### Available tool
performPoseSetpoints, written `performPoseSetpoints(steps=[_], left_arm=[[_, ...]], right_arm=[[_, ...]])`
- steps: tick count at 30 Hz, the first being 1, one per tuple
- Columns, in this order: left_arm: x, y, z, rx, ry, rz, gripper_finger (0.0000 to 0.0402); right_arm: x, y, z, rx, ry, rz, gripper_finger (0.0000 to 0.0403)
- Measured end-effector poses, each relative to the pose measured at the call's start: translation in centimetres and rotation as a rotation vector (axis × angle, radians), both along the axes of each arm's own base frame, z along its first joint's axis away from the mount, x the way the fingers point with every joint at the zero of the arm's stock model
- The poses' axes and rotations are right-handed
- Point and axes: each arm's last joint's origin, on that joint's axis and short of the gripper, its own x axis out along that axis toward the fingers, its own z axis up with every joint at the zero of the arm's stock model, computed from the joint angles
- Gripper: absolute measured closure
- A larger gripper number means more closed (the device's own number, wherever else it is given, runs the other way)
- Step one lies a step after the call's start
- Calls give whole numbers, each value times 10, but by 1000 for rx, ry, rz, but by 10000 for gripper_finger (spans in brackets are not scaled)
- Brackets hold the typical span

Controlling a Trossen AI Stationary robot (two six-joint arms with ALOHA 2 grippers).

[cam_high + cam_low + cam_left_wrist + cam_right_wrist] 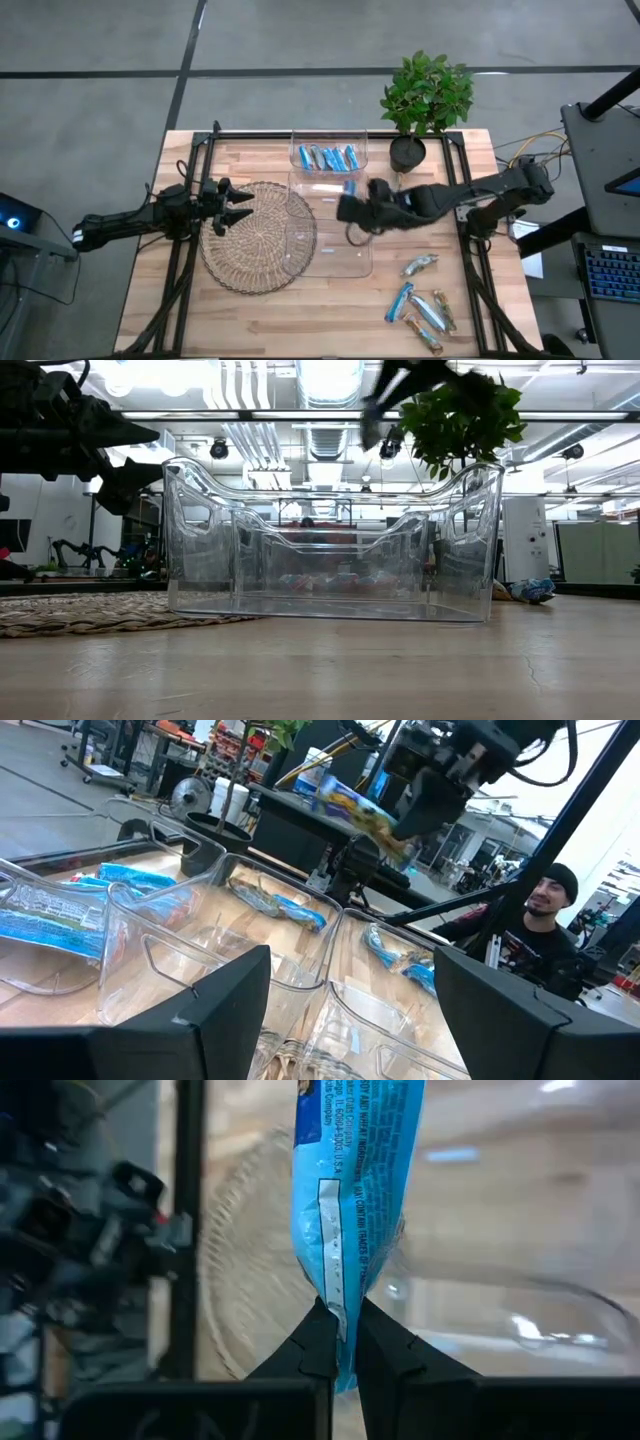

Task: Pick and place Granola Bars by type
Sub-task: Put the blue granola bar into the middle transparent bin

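Observation:
My right gripper [350, 205] hangs over the middle clear bin, shut on one bright blue granola bar [350, 1170], which also shows in the left wrist view as a bar [355, 808] high above the bins. Several blue bars [328, 157] lie in the far clear bin [296, 150]. Several loose bars [420, 305], blue and silvery-tan, lie on the table's near right part. My left gripper [238, 205] waits open over the round wicker mat [250, 250], left of the bins. My right gripper pinches the blue bar between its two fingers [385, 1345] at one end of the wrapper [340, 1315]. The bar runs on ahead of the fingertips, along the fingers. It is lifted clear, in the air above the middle bin.
A potted plant [425, 95] stands at the far right corner beside the far bin. The wicker mat's right edge lies under the near bin. Black frame rails [185, 260] run along both table sides. A person [535, 935] sits beyond the table.

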Motion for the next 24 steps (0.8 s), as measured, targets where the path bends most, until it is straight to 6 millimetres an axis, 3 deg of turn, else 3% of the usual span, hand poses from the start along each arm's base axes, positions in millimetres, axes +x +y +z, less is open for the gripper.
performPoseSetpoints(steps=[8, 15, 24], left_arm=[[0, 0, 0, 0, 0, 0, 140], [0, 0, 0, 0, 0, 0, 140], [0, 0, 0, 0, 0, 0, 140]], right_arm=[[28, -33, -18, -1, -6, -45, 392], [27, -62, -31, 23, 109, -34, 392], [33, -77, -51, 88, 208, 2, 392]])
